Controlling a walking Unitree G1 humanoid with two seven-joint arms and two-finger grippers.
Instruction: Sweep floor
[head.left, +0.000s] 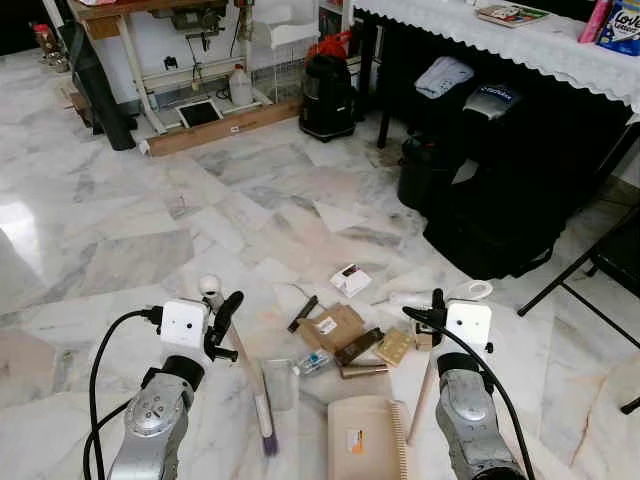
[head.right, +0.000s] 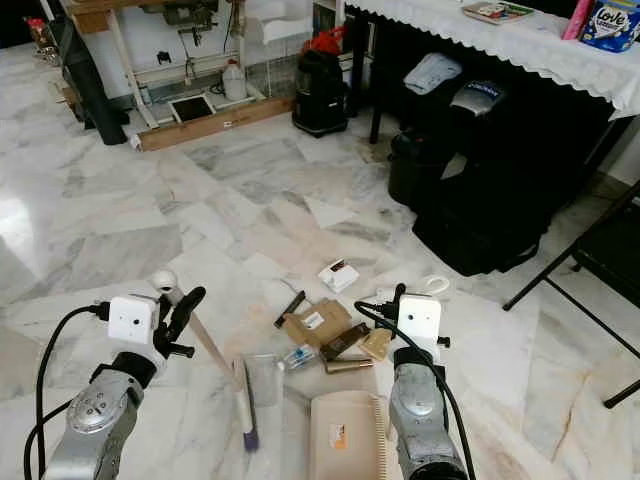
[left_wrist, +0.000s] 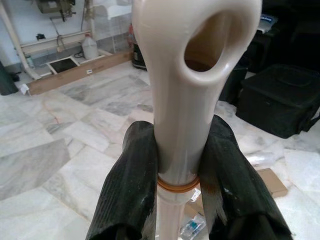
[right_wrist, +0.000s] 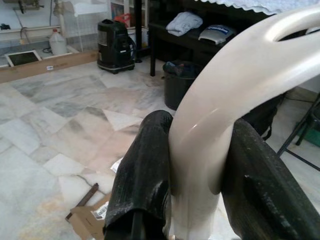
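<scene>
Left gripper (head.left: 222, 322) jaws clamped on broom handle (left_wrist: 182, 100); right gripper (head.left: 432, 312) jaws clamped on dustpan handle (right_wrist: 220, 120)

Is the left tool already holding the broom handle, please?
Yes: in the left wrist view the left tool has its fingers clamped on either side of the cream broom handle.

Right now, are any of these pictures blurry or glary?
Left eye view: sharp, with window glare on the floor at far left. Left wrist view: the brush handle is soft, too close. Right wrist view: the dustpan handle is likewise blurred; the background stays clear.
</scene>
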